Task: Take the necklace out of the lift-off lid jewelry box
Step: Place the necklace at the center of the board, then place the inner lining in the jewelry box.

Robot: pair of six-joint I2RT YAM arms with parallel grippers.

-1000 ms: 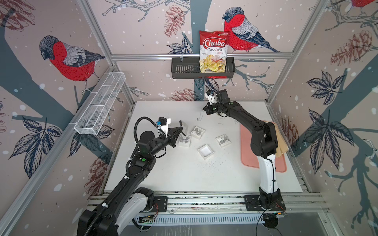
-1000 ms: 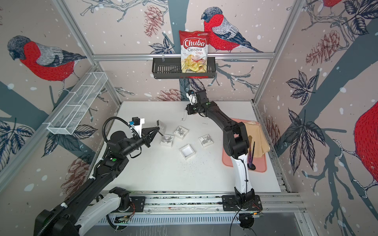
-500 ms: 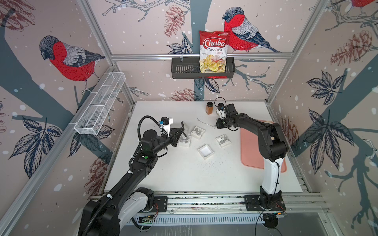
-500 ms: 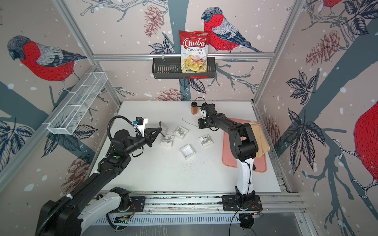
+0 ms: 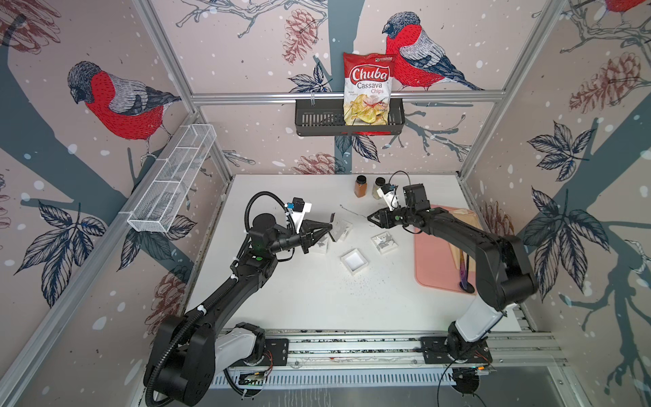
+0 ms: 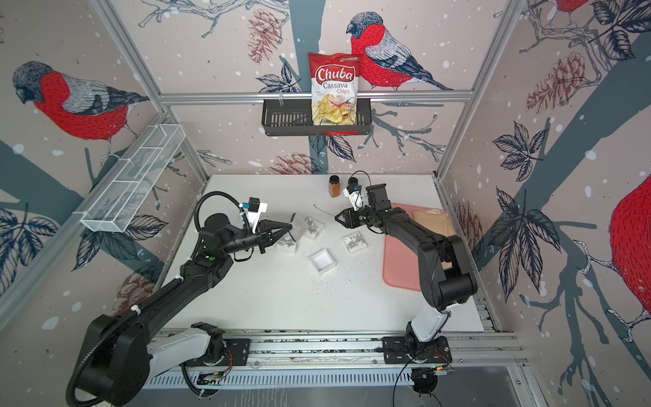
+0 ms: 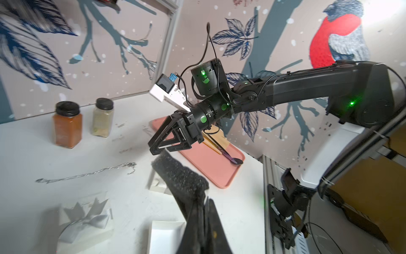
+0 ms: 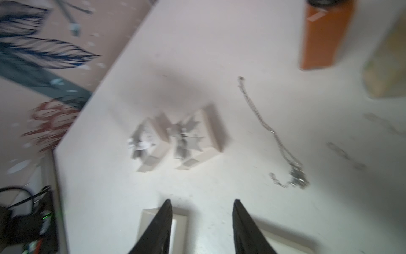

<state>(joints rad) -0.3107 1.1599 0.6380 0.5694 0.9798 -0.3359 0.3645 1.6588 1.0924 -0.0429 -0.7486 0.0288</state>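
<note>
Bullfinch-and-pinecone wallpaper closes in a white table. The necklace is already out, stretched loose on the bare table just ahead of the right claw, between it and the left claw. The spice jars stand beyond it. The right claw's jaws stand partway apart with nothing between them. The left claw is pinched shut on a black foam insert, held up well above the bowed boxes. An open white box half, base or lid I cannot tell, lies on the near side of both claws.

The removal looks essentially done, so what remains is a clean let-go. The right claw should rise straight up with its jaws apart, so no tip catches a link and drags the chain. The left claw should lower the foam onto clear table, well apart from the necklace, rather than drop it.
</note>
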